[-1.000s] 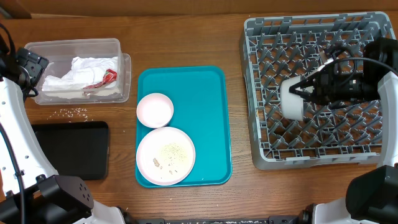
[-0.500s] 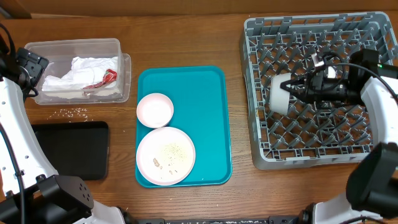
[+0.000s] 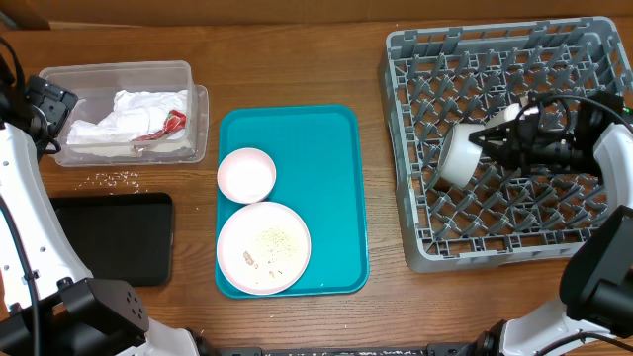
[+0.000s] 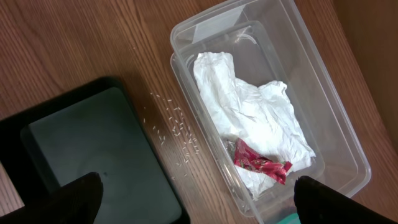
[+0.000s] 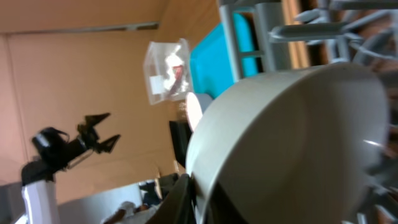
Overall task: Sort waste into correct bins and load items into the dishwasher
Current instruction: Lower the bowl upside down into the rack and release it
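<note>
My right gripper is shut on the rim of the small white cup, holding it tilted on its side over the left middle of the grey dish rack. The cup fills the lower right part of the right wrist view. My left gripper is open and empty above the clear tub and the black tray. White napkins with a red scrap lie in the tub. Crumbs are scattered on the wood. The white bowl and the white plate sit on the teal tray. The metal bowl is out of view.
The teal tray lies in the table's middle, its right half bare. The black tray is at the front left. The plate holds a few food crumbs. The rack's upright pegs surround the cup.
My right gripper moved the cup left over the rack, then back a little right, and the cup now tilts more. The left arm has not moved.
</note>
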Robot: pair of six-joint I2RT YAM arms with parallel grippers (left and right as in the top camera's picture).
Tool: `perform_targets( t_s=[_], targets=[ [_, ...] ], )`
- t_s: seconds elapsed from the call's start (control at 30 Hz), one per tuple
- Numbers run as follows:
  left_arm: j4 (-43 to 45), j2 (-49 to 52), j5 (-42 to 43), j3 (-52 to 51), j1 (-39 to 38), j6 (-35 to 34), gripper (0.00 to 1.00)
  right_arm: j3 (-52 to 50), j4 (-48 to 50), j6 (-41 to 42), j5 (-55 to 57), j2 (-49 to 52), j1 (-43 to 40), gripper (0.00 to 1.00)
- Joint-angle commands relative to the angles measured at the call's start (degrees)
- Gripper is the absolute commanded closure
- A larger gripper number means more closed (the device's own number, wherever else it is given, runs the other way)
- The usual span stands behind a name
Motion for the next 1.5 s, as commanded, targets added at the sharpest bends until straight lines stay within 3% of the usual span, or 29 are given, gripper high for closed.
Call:
perform_targets(
  t_s=[0.0, 0.1, 0.3, 0.37, 0.5, 0.6, 0.83, 1.07, 1.27, 1.47],
  targets=[
    [0.0, 0.5, -0.6, 0.0, -0.1, -0.8, 0.0, 1.9, -1.1, 2.1, 7.1, 0.0, -1.6, 0.87],
    [0.0, 0.5, -0.6, 0.0, -0.1, -0.8, 0.0, 5.2, -1.3, 8.3, 17.0, -0.2, -1.7, 0.81],
    [0.0, 0.5, -0.6, 0.0, -0.1, -0.8, 0.0, 13.4, -4.2, 22.0, 41.5, -0.6, -1.7, 0.6],
    [0.0, 0.5, -0.6, 0.0, -0.1, -0.8, 0.0, 16.5, -6.6, 25.5, 48.8, -0.7, -1.7, 0.58],
    [0.0, 0.5, -0.6, 0.0, -0.1, -0.8, 0.0, 20.9, -10.8, 26.8, 52.3, -0.7, -1.6, 0.58],
    [0.0, 0.5, -0.6, 0.0, -0.1, -0.8, 0.0, 22.3, -13.0, 26.1, 52.3, -0.8, 0.0, 0.59],
    [0.0, 0.5, -0.6, 0.0, -0.1, -0.8, 0.0, 21.6, -17.8, 22.2, 52.8, -0.8, 8.8, 0.86],
    [0.0, 0.5, -0.6, 0.0, -0.1, -0.8, 0.0, 15.5, -16.9, 22.8, 56.4, -0.7, 18.0, 0.82],
    [0.0, 0.5, -0.6, 0.0, -0.1, -0.8, 0.0, 8.3, -12.4, 31.6, 65.4, -0.6, 19.4, 0.96],
    [0.0, 0.5, -0.6, 0.0, -0.1, -0.8, 0.0, 8.5, -11.1, 34.9, 72.0, -0.7, 17.9, 0.96]
  ],
)
